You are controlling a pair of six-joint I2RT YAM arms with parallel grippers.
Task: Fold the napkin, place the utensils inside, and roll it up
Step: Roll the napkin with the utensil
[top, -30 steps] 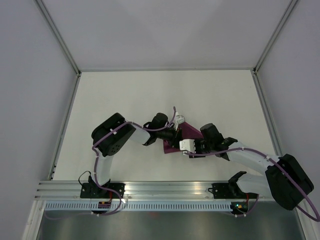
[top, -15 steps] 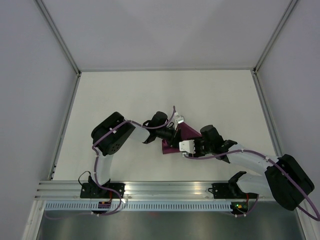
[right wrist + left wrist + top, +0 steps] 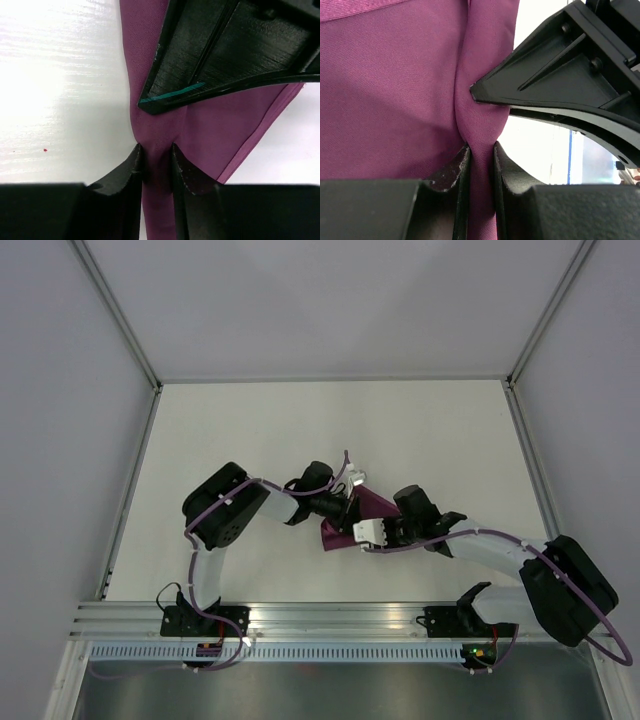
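**Item 1: napkin** (image 3: 376, 503)
- Dark magenta-purple cloth with a slight sheen, gathered into folds.
- Location: on the white tabletop (image 3: 250, 430), near its centre and a little toward 5 o'clock in the overhead view.
- The two wrists cover most of it there. One patch shows at 1 o'clock of their meeting point and another at 7 o'clock.
- Whether any part is lifted off the surface cannot be told.

**Item 2: left fingers** (image 3: 345, 508)
- They reach in from 9 o'clock.
- In the left wrist view the left fingers (image 3: 465, 157) are nearly closed and pinch a narrow upright fold of the napkin (image 3: 390, 100) at 6 o'clock of the frame.
- A black finger of the other arm (image 3: 560, 85) enters from 3 o'clock, and its tip touches the same fold just above the pinch.

**Item 3: right fingers** (image 3: 358, 530)
- They reach in from 3 o'clock.
- In the right wrist view the right fingers (image 3: 136, 157) stand a narrow gap apart and clamp a fold of the napkin (image 3: 210, 125) at 6 o'clock of the frame.
- A left finger marked with a teal stripe (image 3: 225, 50) comes in from 1 o'clock, and its tip rests on the fold just above.
- Bare tabletop (image 3: 60, 90) lies at 9 o'clock.
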